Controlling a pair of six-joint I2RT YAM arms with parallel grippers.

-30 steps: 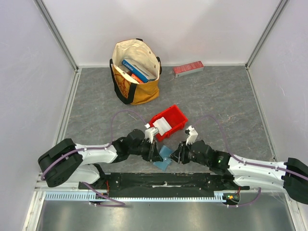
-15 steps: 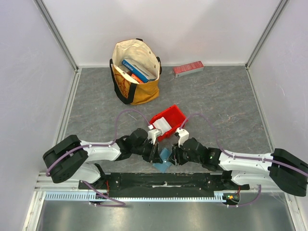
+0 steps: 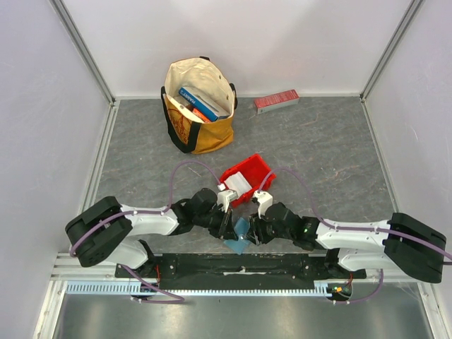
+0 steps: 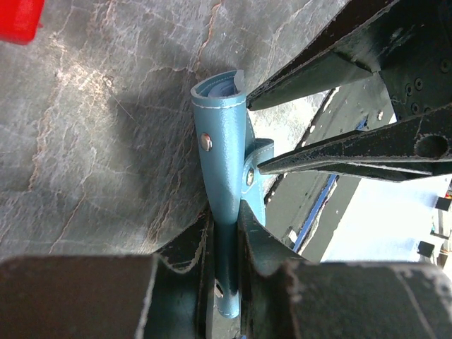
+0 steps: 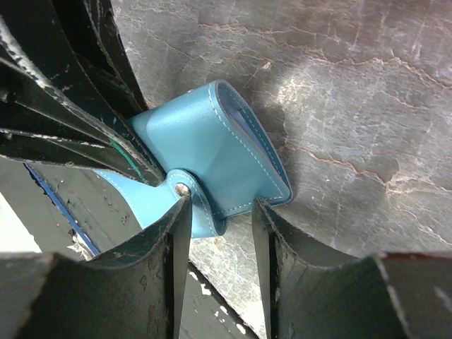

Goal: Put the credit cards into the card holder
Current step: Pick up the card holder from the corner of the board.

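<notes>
Standing on edge between the two tools, the card holder [image 5: 212, 138] is a teal-blue wallet bent into a loop. Its white stitching and paler lining show at the curled end that points away from the left tool [image 4: 224, 229]. The left tool is clenched on it: both black fingers [image 4: 191, 258] press against opposite faces of the wallet's middle, and the wallet sticks out on both sides of their tips. A small closure tab [image 5: 203, 217] with a metal snap [image 5: 182, 189] hangs from the side of the wallet that faces the right tool [image 5: 220, 206]. The right tool is released, its jaws standing apart on either side of the tab. One finger lies just beside the snap; the other stands just clear of the wallet's stitched corner. Whether the wallet touches the table [image 3: 318, 148] cannot be told; it sits over the grey marbled surface close to the near edge.

Just beyond both tools, on the far side of their wrists, lies a red bin [image 3: 261, 171], turned at an angle to the table edges. It holds the credit cards [image 3: 238, 182], seen only as a white patch whose number cannot be told. Well beyond the left tool stands an open tote bag [image 3: 205, 138] with books inside. Well beyond the right tool, against the back wall, lies a long red box [image 3: 276, 101].
</notes>
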